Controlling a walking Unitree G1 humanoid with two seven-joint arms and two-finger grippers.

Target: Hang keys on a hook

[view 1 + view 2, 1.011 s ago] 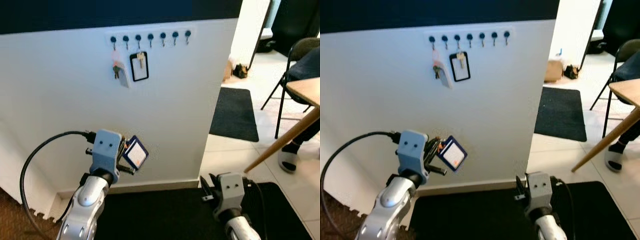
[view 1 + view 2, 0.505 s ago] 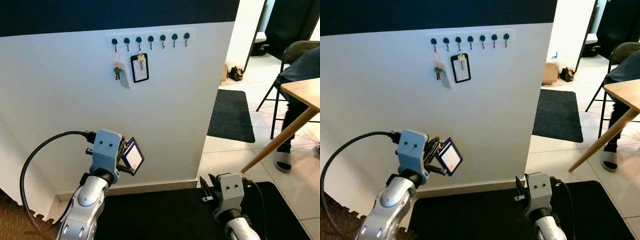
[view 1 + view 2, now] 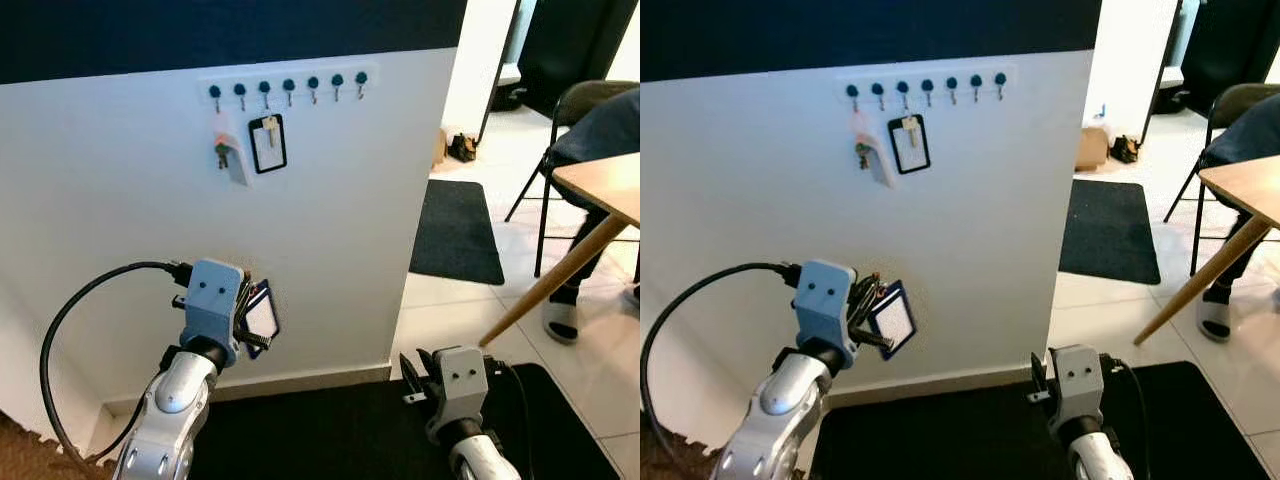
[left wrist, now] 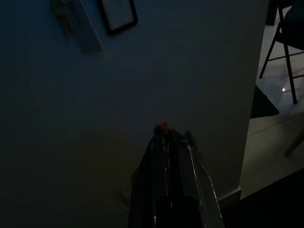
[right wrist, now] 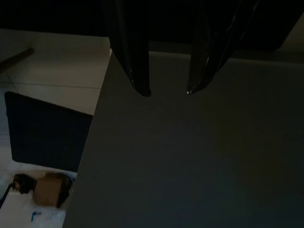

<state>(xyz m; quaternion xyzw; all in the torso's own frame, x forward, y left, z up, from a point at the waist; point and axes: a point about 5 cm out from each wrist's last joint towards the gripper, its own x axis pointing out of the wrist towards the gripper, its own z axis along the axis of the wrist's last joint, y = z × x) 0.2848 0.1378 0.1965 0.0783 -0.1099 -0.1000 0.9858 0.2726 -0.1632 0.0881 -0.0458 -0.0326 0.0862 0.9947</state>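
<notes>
Keys [image 3: 257,318] with a blue-edged tag sit low before the wall [image 3: 330,220], clamped in the left claw [image 3: 248,320], whose two black fingers are pressed together on them. In the left wrist view those fingers [image 4: 164,156] run side by side with a small orange bit of the keys showing at their tips. The left claw is held up in front of the white wall, well below the rack [image 3: 287,82].

The rack is a row of seven dark hooks near the top of the white wall, just under the dark upper band. From the leftmost hook [image 3: 215,93] hangs a bunch [image 3: 222,152] with an orange ring and a pale tag. A black-framed badge [image 3: 268,143] with a key at its top hangs beside it, from about the third hook. The other hooks [image 3: 337,82] to the right are bare.

The right claw [image 5: 166,88] is low, at the robot's right side, its fingers apart with a clear gap between the tips; in the right wrist view it faces the wall's edge.

Beyond the wall's right edge lie a tiled floor [image 3: 450,310], a dark mat [image 3: 458,232], a folding chair [image 3: 585,100] and the corner of a wooden desk [image 3: 605,185] with a slanted leg. A person's sandalled foot [image 3: 560,318] rests near that leg.
</notes>
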